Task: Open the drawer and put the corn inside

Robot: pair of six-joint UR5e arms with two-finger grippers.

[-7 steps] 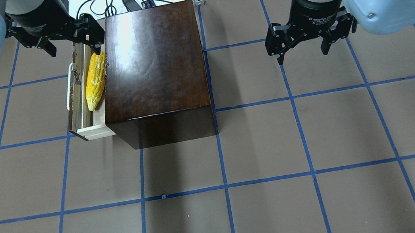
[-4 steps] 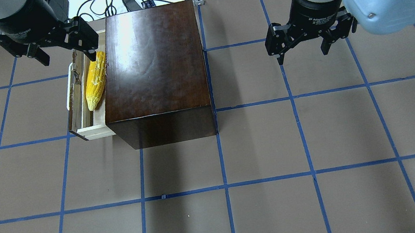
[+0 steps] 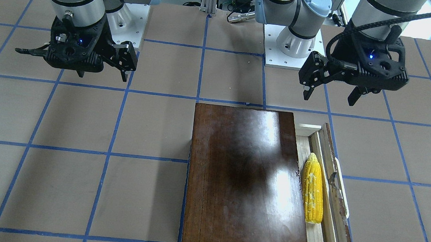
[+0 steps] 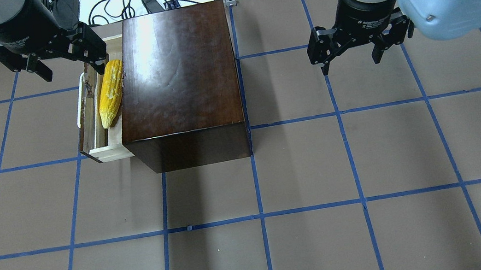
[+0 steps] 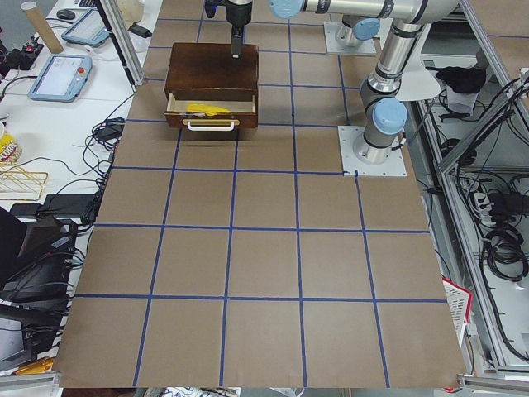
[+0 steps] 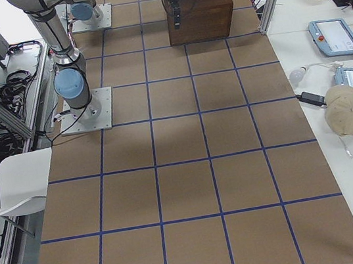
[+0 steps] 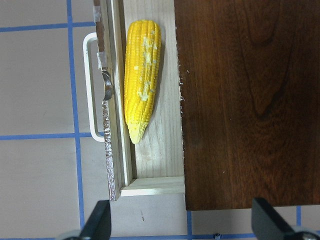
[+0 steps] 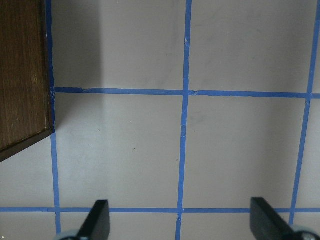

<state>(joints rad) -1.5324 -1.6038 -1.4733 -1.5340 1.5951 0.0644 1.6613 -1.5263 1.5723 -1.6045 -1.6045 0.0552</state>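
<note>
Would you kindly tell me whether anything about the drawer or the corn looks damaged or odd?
The front panel of the drawer is chipped and splintered beside the white handle. The corn, lying flat in the drawer, has pale scuffed patches. Nothing else stands out.

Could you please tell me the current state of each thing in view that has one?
Drawer: open, pulled partway out of the box.
Corn: lying flat inside the drawer, not gripped.
Left gripper: open, empty, in the air.
Right gripper: open, empty, above bare table.
</note>
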